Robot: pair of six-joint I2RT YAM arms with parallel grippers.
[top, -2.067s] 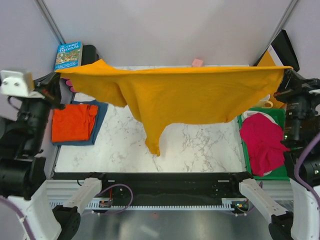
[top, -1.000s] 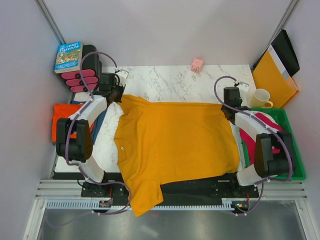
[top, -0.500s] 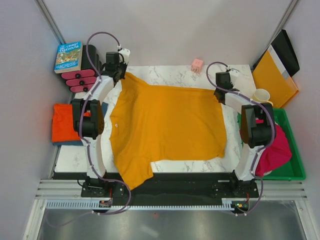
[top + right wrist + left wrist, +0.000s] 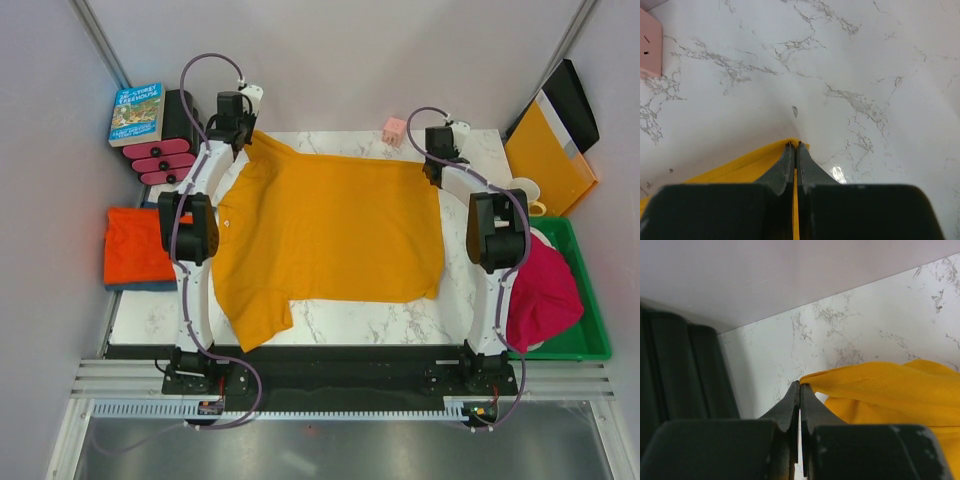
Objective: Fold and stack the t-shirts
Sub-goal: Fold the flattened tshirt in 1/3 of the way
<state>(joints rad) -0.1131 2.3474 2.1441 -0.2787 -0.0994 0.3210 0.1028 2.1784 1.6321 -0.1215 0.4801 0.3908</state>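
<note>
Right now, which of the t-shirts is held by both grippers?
The mustard-yellow t-shirt, spread on the table: the left gripper and the right gripper each pinch a far corner. The red-orange t-shirt and the magenta t-shirt lie untouched at the sides.

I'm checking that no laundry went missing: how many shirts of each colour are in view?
yellow shirt: 1
red-orange shirt: 1
blue shirt, mostly hidden beneath the red-orange one: 1
pink shirt: 1
Total: 4

Bright, even overhead light, soft shadows, a small glare spot on the marble table (image 4: 837, 174), jaws blurred up close
</note>
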